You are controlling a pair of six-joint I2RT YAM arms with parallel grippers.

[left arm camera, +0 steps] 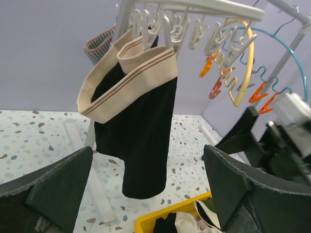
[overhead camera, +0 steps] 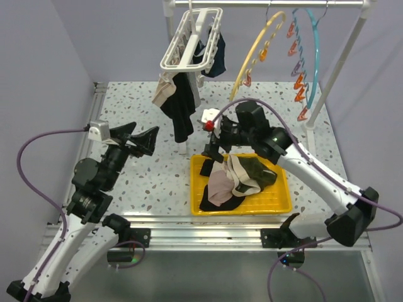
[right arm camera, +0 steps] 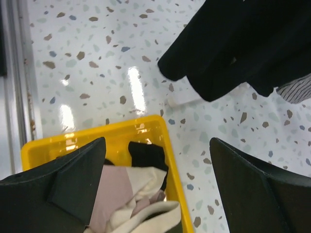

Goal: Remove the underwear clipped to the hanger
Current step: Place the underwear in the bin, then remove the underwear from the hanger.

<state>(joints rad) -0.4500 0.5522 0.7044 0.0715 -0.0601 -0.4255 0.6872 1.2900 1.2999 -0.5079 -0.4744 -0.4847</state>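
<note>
We've got the black pair (left arm camera: 141, 141) clipped by its cream waistband to the hanger (left arm camera: 214, 8). Its long axis runs straight down, with the legs pointing at the table. A heap (overhead camera: 236, 179) of other pairs lies in the tray (overhead camera: 242, 212). The left gripper (left arm camera: 148, 155) is wide open and empty, facing the black pair. The right gripper (right arm camera: 155, 145) is spread too, holding nothing, over the tray's far-left corner.

White grey-speckled terrazzo tabletop (overhead camera: 164, 189). Shallow rectangular yellow plastic tray (overhead camera: 196, 195) sits flat on it, right of centre, near the front edge. Thin white bar (left arm camera: 99, 194) lies on it under the hanging rack.
</note>
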